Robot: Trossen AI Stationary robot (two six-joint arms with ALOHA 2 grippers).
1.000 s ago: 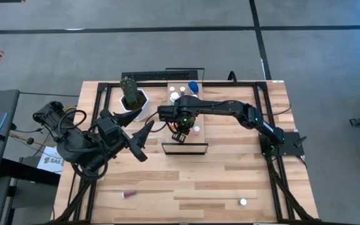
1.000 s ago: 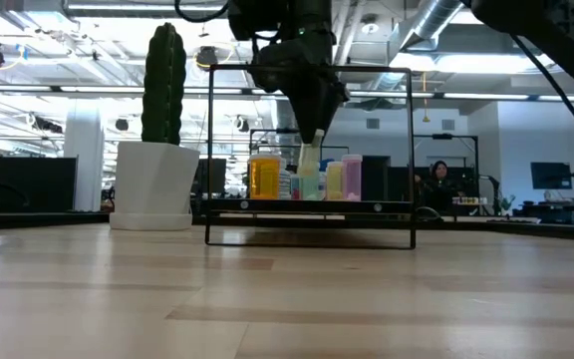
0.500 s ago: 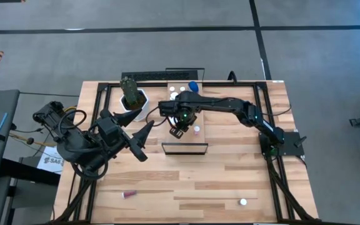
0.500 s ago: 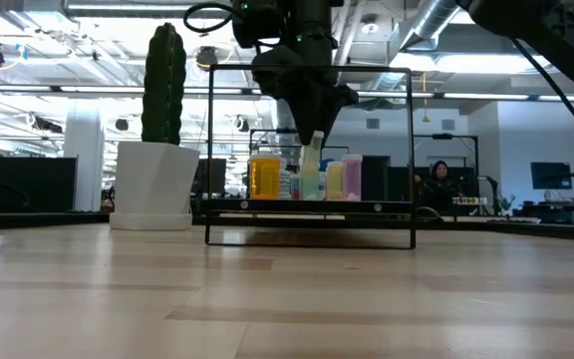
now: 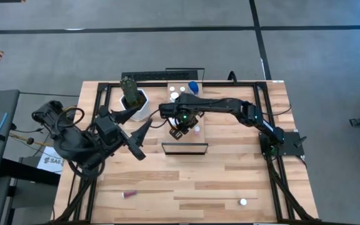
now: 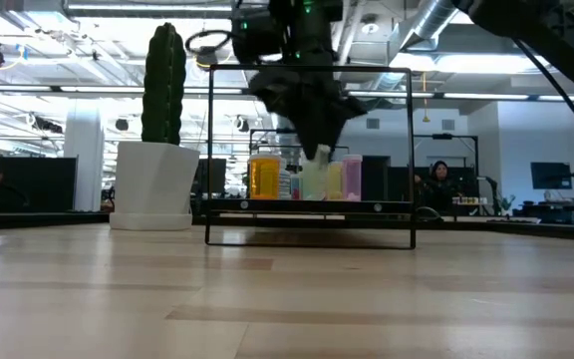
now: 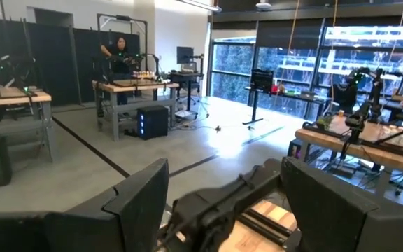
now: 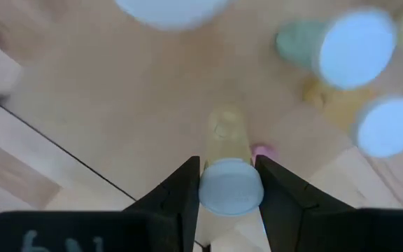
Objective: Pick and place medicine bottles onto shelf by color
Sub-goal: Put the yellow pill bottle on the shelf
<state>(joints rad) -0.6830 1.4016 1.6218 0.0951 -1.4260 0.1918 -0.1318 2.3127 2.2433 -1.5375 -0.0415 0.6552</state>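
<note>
My right gripper [image 5: 180, 130] [image 8: 229, 175] points down over the shelf [image 5: 189, 140] [image 6: 307, 207] and is shut on a pale yellow-green medicine bottle [image 6: 317, 176] with a white cap. Orange [image 6: 264, 178], yellow [image 6: 334, 180] and pink [image 6: 352, 178] bottles stand on their bases in a row on the shelf board beside it. More white-capped bottles [image 5: 174, 93] and a blue one [image 5: 193, 87] stand at the shelf's far end. My left gripper [image 5: 141, 139] [image 7: 222, 192] waits open and level at the table's left, holding nothing. My right gripper pinches the bottle's white cap [image 8: 229, 187] between its two fingers, coming from above and pointing down. The bottle body [image 8: 226, 133] hangs below the fingers, nearly upright, in the row of bottles. Whether its base touches the shelf board I cannot tell.
A white pot with a green cactus [image 5: 133, 100] [image 6: 157, 189] stands left of the shelf. A reddish bottle [image 5: 129, 194] lies near the table's front left, and a white one [image 5: 243, 201] near the front right. The shelf's dark frame [image 6: 211, 150] rises around the row.
My right gripper has sunk a little toward the shelf board and rolled about its own axis, still shut on the bottle. The bottle has come down from a tilted hang above the row to nearly upright among the other bottles.
</note>
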